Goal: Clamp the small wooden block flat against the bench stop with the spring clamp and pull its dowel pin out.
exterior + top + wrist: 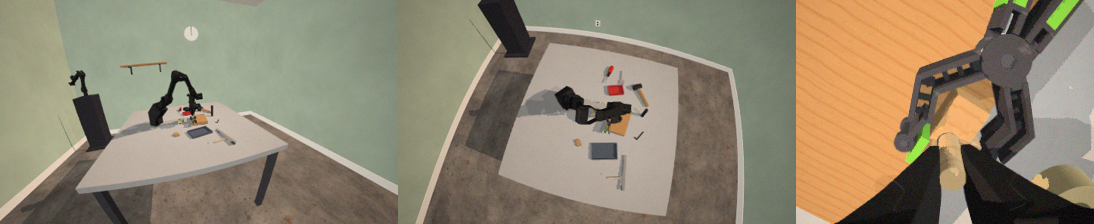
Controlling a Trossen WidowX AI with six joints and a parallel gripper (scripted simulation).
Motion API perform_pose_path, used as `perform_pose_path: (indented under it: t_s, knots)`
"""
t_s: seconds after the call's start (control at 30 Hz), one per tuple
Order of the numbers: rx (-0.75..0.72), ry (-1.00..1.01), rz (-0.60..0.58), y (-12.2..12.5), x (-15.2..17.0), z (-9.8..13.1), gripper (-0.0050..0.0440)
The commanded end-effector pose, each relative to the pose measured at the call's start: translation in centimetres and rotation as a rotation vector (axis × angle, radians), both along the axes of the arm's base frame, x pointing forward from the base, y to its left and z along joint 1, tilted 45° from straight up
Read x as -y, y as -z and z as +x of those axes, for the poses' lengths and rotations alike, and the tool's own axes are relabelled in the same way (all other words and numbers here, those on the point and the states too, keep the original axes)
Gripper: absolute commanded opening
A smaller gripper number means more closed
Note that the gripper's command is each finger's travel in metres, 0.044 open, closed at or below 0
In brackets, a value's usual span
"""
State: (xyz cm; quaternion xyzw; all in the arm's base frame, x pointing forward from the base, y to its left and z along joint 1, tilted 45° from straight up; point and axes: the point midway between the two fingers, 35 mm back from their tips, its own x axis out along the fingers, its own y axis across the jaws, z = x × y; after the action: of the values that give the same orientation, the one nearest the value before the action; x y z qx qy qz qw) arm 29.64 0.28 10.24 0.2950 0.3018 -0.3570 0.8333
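Note:
In the wrist view my gripper (pixel 950 154) is shut on the pale dowel pin (pixel 949 157), which sticks out between the two black fingers. Just beyond it the spring clamp (pixel 998 72), black with green handles, has its jaws around the small wooden block (pixel 962 112) on the orange board (pixel 869 63). I cannot tell whether the pin's tip still touches the block. In the overhead view the gripper (pixel 610 121) hangs over the left edge of the board (pixel 621 124), with the clamp's green handles (pixel 607 129) beside it.
Around the board lie a red tray (pixel 616 90), a screwdriver (pixel 607 72), a hammer (pixel 641 94), a black cylinder (pixel 644 112), a hex key (pixel 638 135), a grey tray (pixel 603 150), a metal ruler (pixel 623 172), a pencil (pixel 614 177) and a small orange block (pixel 578 142).

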Motion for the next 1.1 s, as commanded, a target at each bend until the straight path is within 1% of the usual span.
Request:
perform_pose_path:
  t_s: [0.0,0.2,0.63,0.7,1.07]
  knots:
    - [0.028,0.047,0.037,-0.1,-0.06,-0.06,0.0]
    - [0.062,0.105,0.082,-0.11,-0.06,-0.07,0.0]
    - [0.224,0.383,0.302,-0.14,-0.08,-0.09,0.0]
    - [0.224,0.383,0.302,-0.14,-0.08,-0.09,0.0]
    - [0.372,0.635,0.501,-0.16,-0.09,-0.11,0.0]
